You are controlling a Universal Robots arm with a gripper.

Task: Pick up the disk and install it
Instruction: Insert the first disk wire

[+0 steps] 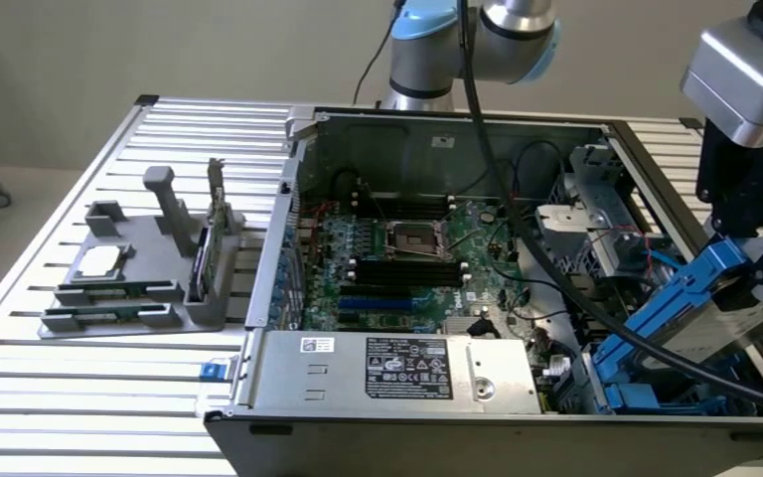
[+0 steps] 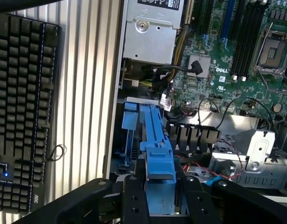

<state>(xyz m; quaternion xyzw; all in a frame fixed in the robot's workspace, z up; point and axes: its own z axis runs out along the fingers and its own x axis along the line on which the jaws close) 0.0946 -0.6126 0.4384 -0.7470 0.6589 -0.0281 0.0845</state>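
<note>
Blue rails mark the disk (image 1: 699, 308), which in the exterior view we see clamped in the gripper (image 1: 739, 298), tilted over the open computer case (image 1: 448, 124). From the wrist view, our fingers (image 2: 134, 198) pinch the disk (image 2: 158, 154) directly above the drive bay (image 2: 129, 135), motherboard (image 2: 227, 56) beyond.

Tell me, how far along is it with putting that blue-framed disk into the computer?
Picked up already: the claw grips the disk by its blue rails, tilted over the open computer case at the exterior view's right. Left: the disk is not yet seated in the drive bay.
</note>
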